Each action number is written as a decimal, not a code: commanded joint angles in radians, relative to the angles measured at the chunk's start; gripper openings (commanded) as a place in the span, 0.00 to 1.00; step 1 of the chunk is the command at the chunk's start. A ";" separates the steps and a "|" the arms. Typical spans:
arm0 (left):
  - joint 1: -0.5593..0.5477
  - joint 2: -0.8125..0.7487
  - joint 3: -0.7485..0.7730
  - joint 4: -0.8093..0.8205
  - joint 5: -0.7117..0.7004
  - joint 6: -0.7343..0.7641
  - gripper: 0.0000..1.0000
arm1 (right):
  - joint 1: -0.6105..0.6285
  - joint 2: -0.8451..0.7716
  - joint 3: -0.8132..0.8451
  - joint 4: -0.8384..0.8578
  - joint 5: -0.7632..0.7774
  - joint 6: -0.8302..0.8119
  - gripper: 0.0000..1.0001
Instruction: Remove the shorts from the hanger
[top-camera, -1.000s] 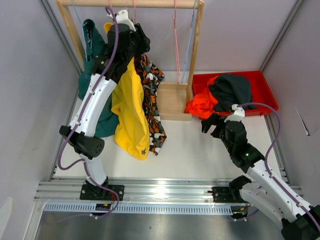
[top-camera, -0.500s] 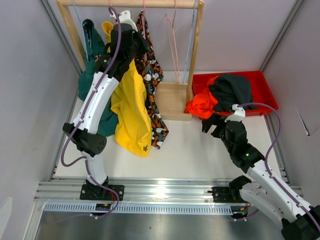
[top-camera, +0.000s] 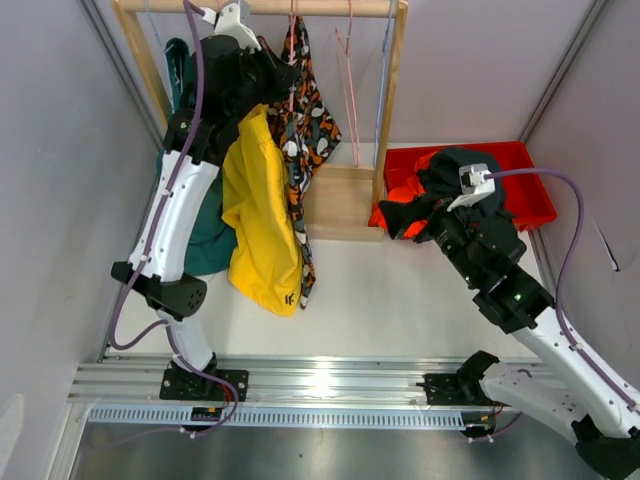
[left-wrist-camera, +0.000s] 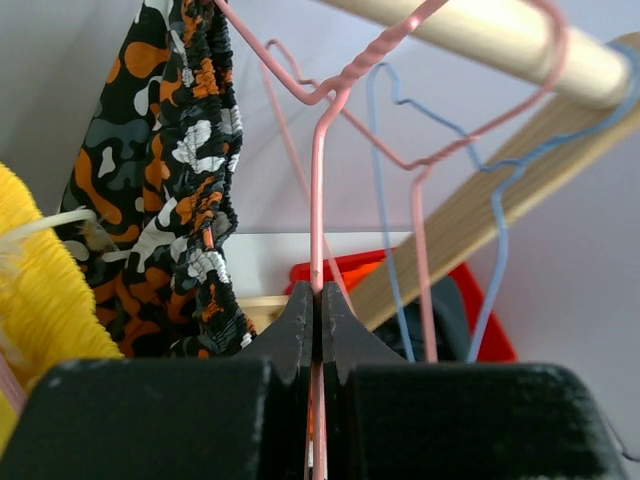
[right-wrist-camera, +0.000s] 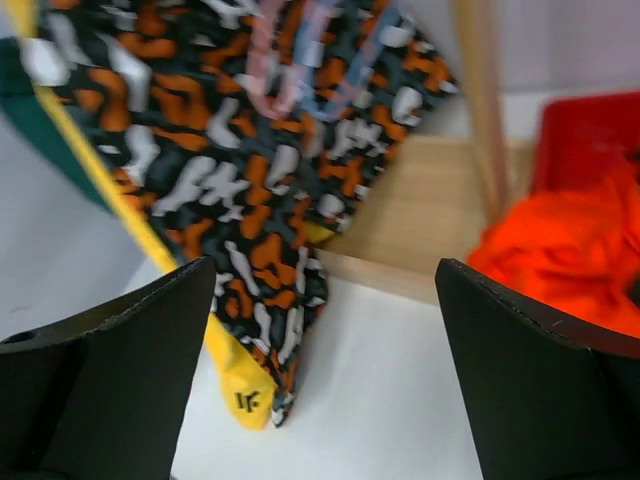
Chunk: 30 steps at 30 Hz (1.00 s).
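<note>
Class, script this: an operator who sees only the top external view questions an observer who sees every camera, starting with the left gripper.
Operator: Anything caught up there?
Observer: Yes, the left gripper is shut on the wire of a pink hanger.
Operator: Cloth pinched too?
Observer: No, the patterned shorts hang beside it, outside the grip.
Operator: And the other side?
Observer: The right gripper is open and empty, facing those shorts.

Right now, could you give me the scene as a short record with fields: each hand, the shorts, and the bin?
left hand: shut on the pink wire hanger, below the wooden rail
right hand: open, holding nothing, near the red plastic bin
hanging from the rail: dark green shorts, yellow shorts, orange-black-white patterned shorts
in the bin: black shorts, bright orange shorts
</note>
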 joint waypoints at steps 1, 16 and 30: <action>0.003 -0.102 0.017 0.086 0.088 -0.069 0.00 | 0.128 0.049 0.112 0.083 -0.022 -0.079 0.99; -0.037 -0.192 -0.077 0.137 0.153 -0.141 0.00 | 0.415 0.490 0.400 0.285 0.143 -0.175 0.99; -0.037 -0.297 -0.205 0.184 0.185 -0.172 0.00 | 0.454 0.621 0.394 0.386 0.229 -0.156 0.86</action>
